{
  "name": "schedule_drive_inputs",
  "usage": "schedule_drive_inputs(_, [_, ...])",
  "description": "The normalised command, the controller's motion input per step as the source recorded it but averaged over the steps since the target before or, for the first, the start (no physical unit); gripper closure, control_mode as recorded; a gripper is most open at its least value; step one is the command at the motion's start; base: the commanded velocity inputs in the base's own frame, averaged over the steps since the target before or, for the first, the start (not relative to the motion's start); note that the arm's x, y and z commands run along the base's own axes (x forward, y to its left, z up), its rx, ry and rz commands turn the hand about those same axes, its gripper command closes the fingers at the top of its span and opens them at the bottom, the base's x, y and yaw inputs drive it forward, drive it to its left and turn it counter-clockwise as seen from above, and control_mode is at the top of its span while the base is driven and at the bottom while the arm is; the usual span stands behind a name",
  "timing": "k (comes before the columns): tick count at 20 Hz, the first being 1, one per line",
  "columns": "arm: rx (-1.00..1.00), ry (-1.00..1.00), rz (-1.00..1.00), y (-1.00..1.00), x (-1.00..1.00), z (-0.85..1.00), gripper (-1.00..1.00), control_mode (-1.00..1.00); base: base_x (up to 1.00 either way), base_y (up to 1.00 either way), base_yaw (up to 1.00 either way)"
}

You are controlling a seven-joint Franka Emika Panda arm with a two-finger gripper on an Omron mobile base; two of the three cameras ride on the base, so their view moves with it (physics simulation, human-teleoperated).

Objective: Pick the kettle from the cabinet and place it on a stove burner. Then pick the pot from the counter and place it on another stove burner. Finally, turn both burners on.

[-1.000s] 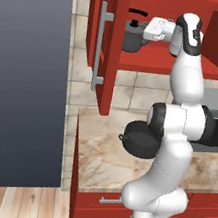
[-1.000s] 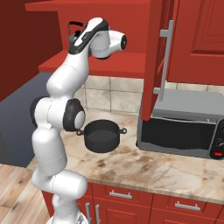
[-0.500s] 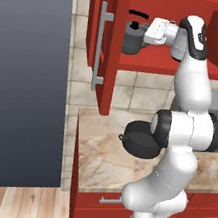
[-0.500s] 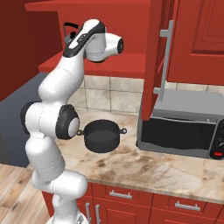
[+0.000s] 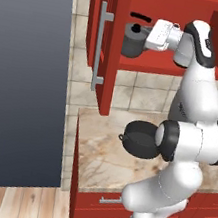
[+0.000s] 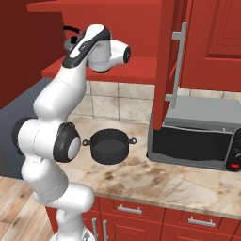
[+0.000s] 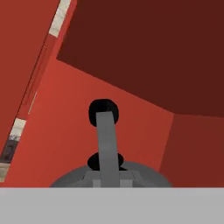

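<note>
Left base view has the arm reaching up into the cabinet (image 5: 112, 45), its end effector (image 5: 145, 36) right against the kettle (image 5: 133, 39), which it holds over the cabinet shelf behind the open door. In the hand view the kettle (image 7: 107, 173) sits right below the camera, its handle and lid knob rising in front of the cabinet's red back wall; the fingertips are pinching the kettle. The pot (image 6: 109, 146) stands on the table (image 6: 155, 176) below the cabinet, apart from the arm, beside a microwave (image 6: 200, 136). By my reading the task is at its very first step: the kettle is not yet out of the cabinet, the pot is untouched, and both placements and both burners remain to be done.
</note>
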Motion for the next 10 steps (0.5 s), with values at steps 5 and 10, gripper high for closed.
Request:
schedule_drive_inputs(5, [0.00, -0.04, 0.00, 0.04, -0.38, 0.00, 1.00, -1.00, 0.00, 0.00, 0.00])
schedule_drive_inputs(10, [0.00, -0.02, 0.00, 0.04, -0.37, 0.00, 1.00, -1.00, 0.00, 0.00, 0.00])
